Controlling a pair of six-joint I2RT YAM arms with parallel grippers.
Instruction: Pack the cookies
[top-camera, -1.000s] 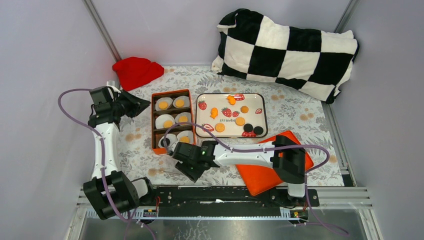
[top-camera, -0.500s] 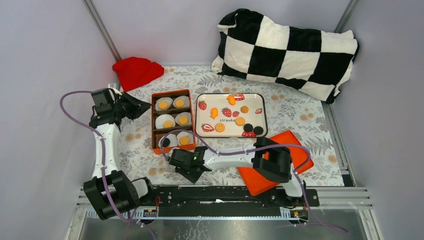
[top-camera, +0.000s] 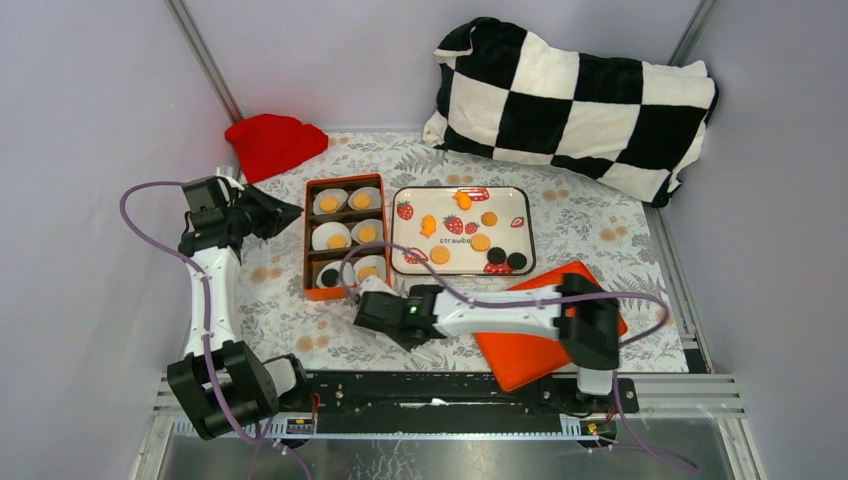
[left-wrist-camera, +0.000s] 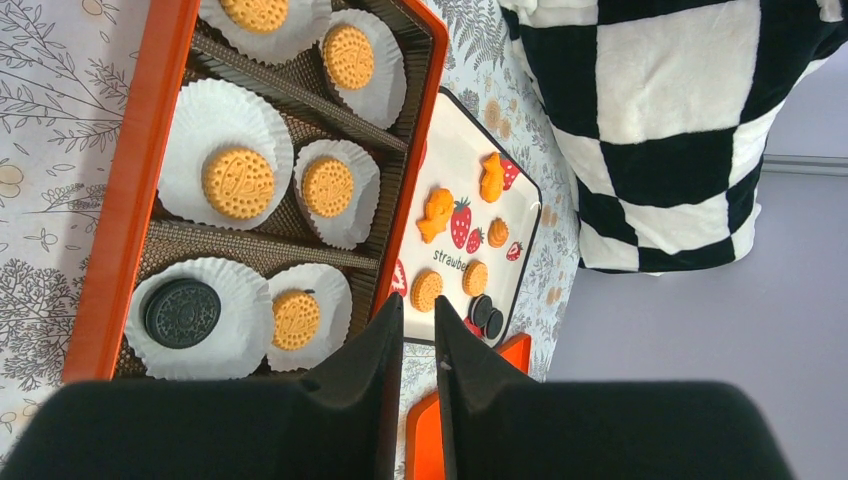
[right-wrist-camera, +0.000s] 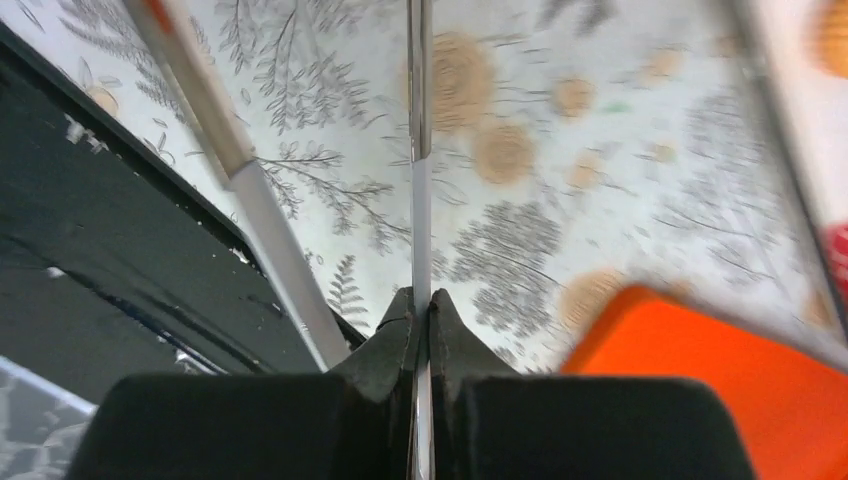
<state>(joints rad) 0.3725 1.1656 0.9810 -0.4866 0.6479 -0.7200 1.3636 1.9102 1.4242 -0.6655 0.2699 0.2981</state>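
Observation:
An orange box (top-camera: 305, 240) holds white paper liners, most with an orange-yellow cookie (top-camera: 338, 241) and one with a black cookie (left-wrist-camera: 182, 312). More cookies (top-camera: 440, 255) lie on the white strawberry tray (top-camera: 462, 190), two black ones (top-camera: 517, 260) among them. My left gripper (top-camera: 290, 212) hovers left of the box, its jaws a little apart and empty (left-wrist-camera: 418, 312). My right gripper (top-camera: 378, 310) sits near the box's front end, shut (right-wrist-camera: 421, 293) on a thin metal strip (right-wrist-camera: 420, 120). A second strip (right-wrist-camera: 215, 110) splays off to its left, like tongs.
An orange lid (top-camera: 530, 350) lies at the front right under the right arm. A red cloth (top-camera: 272, 142) and a checkered pillow (top-camera: 575, 95) rest at the back. The black base rail (top-camera: 450, 385) runs along the near edge.
The right gripper's jaws have closed onto the metal strip and its elbow swung right. The left arm has not moved.

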